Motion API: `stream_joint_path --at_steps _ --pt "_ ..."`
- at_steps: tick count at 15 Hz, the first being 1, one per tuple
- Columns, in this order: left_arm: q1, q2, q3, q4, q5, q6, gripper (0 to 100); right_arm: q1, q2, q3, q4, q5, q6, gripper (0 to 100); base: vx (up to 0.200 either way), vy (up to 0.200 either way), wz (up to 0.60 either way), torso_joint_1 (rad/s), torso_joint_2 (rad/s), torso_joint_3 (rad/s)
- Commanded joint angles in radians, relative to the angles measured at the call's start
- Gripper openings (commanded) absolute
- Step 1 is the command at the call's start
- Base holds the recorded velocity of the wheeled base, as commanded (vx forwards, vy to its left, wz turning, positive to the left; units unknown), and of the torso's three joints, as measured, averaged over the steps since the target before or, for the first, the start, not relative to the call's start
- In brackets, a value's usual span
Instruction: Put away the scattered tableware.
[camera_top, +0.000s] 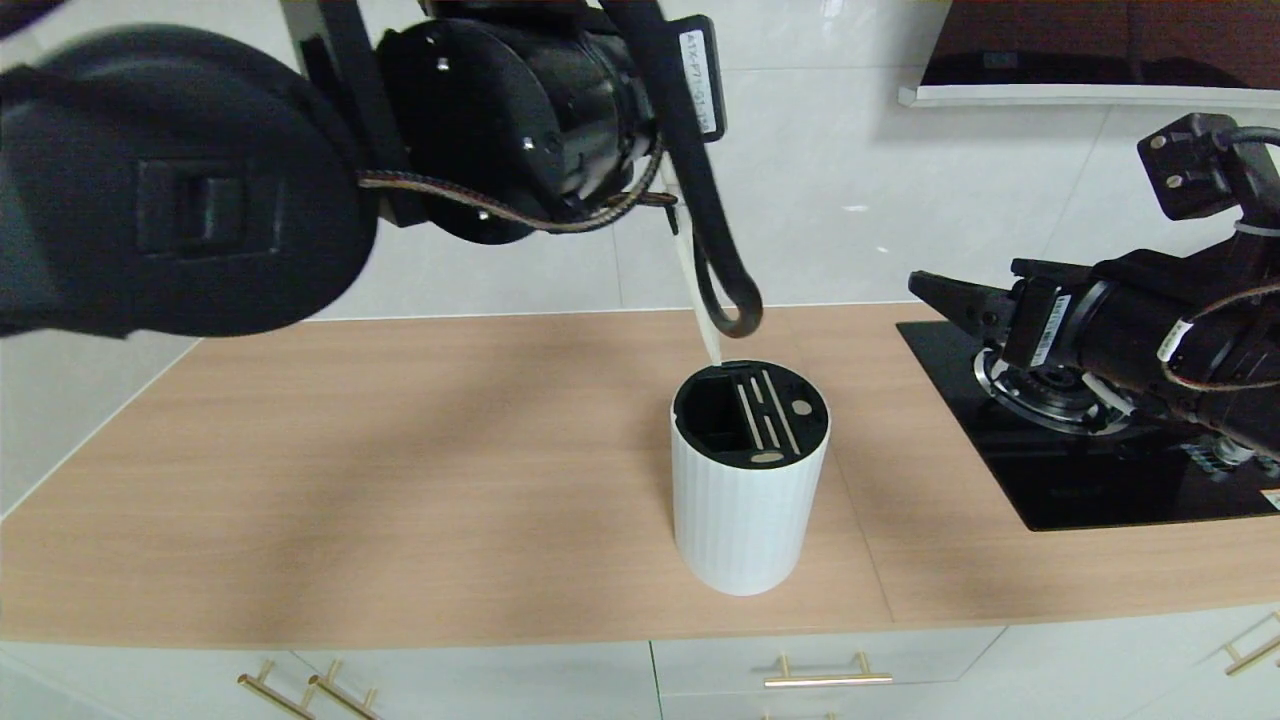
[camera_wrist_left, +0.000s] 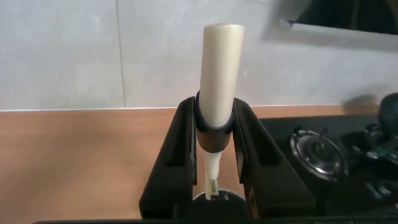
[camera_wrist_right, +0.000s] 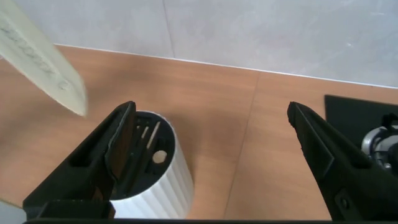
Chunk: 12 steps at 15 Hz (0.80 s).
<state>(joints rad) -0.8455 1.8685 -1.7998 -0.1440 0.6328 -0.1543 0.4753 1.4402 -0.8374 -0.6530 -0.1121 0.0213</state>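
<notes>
One pale cream knife (camera_wrist_left: 217, 74), round handle uppermost and blade pointing down, is pinched at its dark collar by the jaws of the left gripper (camera_wrist_left: 216, 127). The blade tip hangs just above the far rim of the white ribbed cylindrical holder (camera_top: 745, 500), which stands upright on the light wooden worktop (camera_top: 400, 450). The holder's black top insert (camera_top: 800, 435) has a large open pocket (camera_top: 712, 412) on the robot's left side, with narrow parallel slots (camera_top: 765, 412) beside it. The right gripper (camera_wrist_right: 210, 112) hovers toward the black glass hob (camera_top: 1100, 480), well apart from the holder, with its jaws spread wide and nothing between them.

Step in hand, as judged: seat the knife in a slot.
- The tip looks to sit behind the insert rather than over a slot, so the arm probably needs to come a little toward the robot before lowering.
- The blade leans slightly in the head view. Bringing it vertical and turning its flat parallel to the slots should keep it off the insert's edge.
- Lower slowly, and let go only once the slot is guiding the blade.
- Risk: a sideways push could tip the unbraced holder. The free gripper could steady it.
</notes>
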Motion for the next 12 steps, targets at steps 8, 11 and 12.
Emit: stream_joint_path --at_steps 8,11,12 --pt "-0.049 0.040 0.079 0.001 0.035 -0.025 0 -0.024 0.005 -0.003 0.000 0.005 0.000 100 0.000 0.000 0.00 0.000 0.00 0.000" --pt "-0.049 0.035 0.092 0.001 0.035 -0.041 0 -0.023 0.009 -0.002 0.000 0.005 0.000 100 0.000 0.000 0.00 0.000 0.00 0.000" --pt "-0.049 0.038 0.094 0.001 0.035 -0.044 0 -0.023 0.017 -0.002 0.000 0.005 0.000 100 0.000 0.000 0.00 0.000 0.00 0.000"
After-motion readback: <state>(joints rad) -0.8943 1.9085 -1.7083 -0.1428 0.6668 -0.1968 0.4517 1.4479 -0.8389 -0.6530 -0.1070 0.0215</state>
